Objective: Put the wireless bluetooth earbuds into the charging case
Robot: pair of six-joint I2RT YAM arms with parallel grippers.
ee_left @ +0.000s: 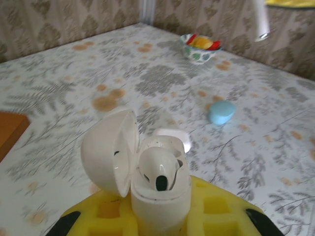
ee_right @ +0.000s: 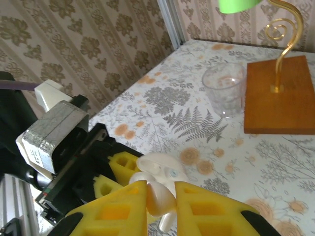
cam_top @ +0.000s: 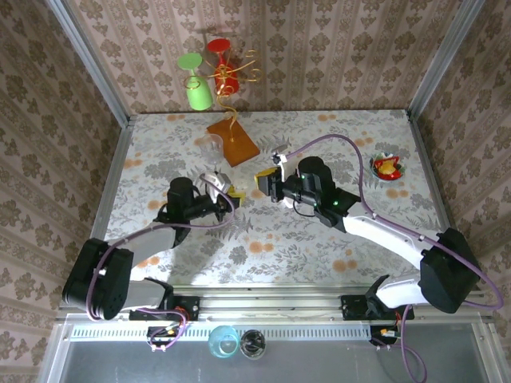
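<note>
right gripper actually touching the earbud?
Touching. Right wrist view: the right gripper is closed on the white earbud, with yellow foam pressed against it on both sides and no gap.

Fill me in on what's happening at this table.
Two robot arms are loading earbuds into a charging case. The left gripper holds the open white charging case upright between its yellow pads, lid swung back, with one earbud already seated inside. The right gripper pinches a second earbud above and away from the case, not yet seated. A glass, a small bowl and a blue pebble-shaped case sit elsewhere on the table.
</note>
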